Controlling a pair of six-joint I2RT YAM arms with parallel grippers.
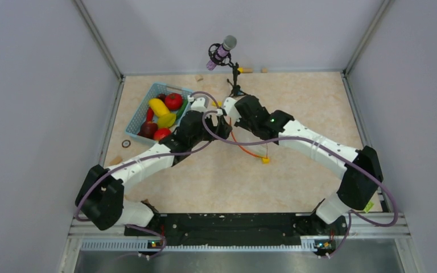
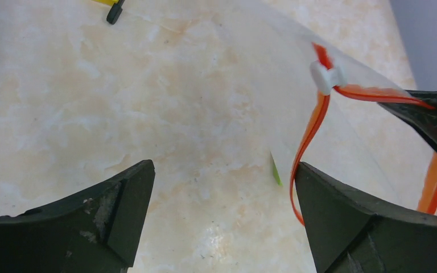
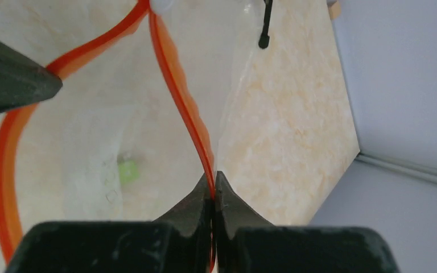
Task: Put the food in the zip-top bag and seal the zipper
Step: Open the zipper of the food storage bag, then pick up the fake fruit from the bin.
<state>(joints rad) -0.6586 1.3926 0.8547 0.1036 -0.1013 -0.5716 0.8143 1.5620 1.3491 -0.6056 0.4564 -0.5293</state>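
The food (image 1: 165,111) lies in the light-blue basket (image 1: 138,111) at the back left: a yellow banana (image 1: 159,107), a red tomato (image 1: 173,101) and darker pieces. The zip-top bag (image 3: 97,148) is clear, and its mouth is spread apart. My right gripper (image 3: 213,182) is shut on the orange zipper (image 3: 182,96) at one side of the mouth. My left gripper (image 2: 225,187) is open over the table, and its right finger (image 2: 341,216) touches the zipper strip (image 2: 310,133) below the white slider (image 2: 325,77). Nothing sits between its fingers.
A microphone on a stand (image 1: 223,51) rises at the back centre. A small yellow block (image 1: 266,160) lies near the bag, and a green bit (image 3: 127,169) shows through the plastic. A small ring (image 1: 126,144) lies left of the basket. Grey walls enclose the table.
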